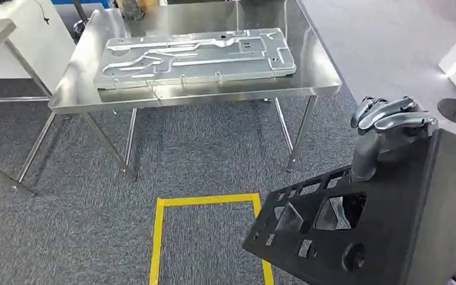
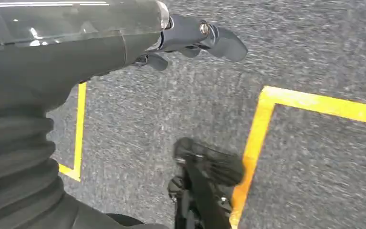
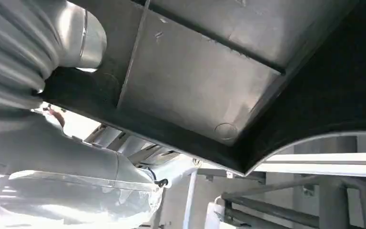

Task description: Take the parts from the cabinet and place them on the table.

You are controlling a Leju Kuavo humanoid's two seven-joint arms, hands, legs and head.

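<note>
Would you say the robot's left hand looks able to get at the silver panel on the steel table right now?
Probably not yet. The left hand hangs low over the carpet beside the yellow floor tape, while the silver panel lies on the steel table well ahead, with open floor between. Nothing blocks the way; the robot would likely need to step closer.

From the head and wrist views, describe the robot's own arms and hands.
The right robot hand has glossy silver-grey fingers on a grey wrist. The left robot hand shows darker fingers past a smooth grey cover, with a ribbed grey cover behind it. No markings are legible.
</note>
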